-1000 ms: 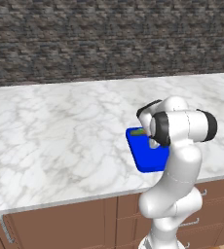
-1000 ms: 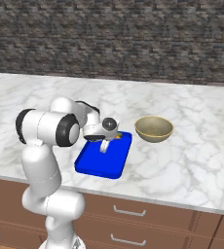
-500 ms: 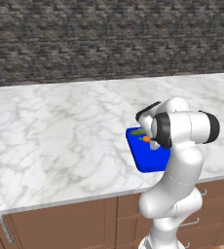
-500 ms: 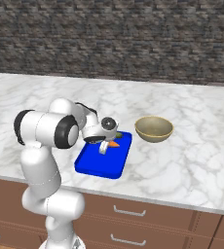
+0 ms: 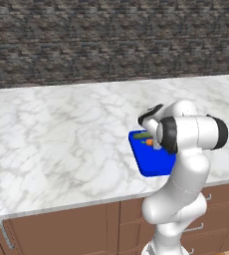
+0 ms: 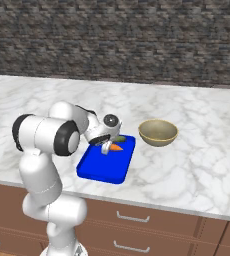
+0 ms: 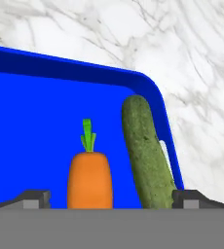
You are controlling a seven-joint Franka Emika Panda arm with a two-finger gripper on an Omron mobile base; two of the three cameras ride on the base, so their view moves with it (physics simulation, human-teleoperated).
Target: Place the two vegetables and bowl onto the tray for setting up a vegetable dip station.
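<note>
The gripper (image 7: 111,197) hangs low over the far end of the blue tray (image 6: 99,167), its 2 fingertips (image 7: 33,198) spread wide apart with nothing clamped between them. In the hand view the carrot (image 7: 89,177) lies flat on the tray floor between the tips, touching neither, green top pointing away from the hand. Just to its right lies the cucumber (image 7: 147,153), running along the tray's rim; its near end sits close against the right fingertip, though I cannot tell whether they touch.

From the right base view, the carrot (image 6: 116,147) and cucumber (image 6: 120,139) sit together at the tray's far end, just beside the hand. The bowl (image 6: 158,132) stands upright on the marble counter (image 6: 197,150), right of the tray and apart from it.
</note>
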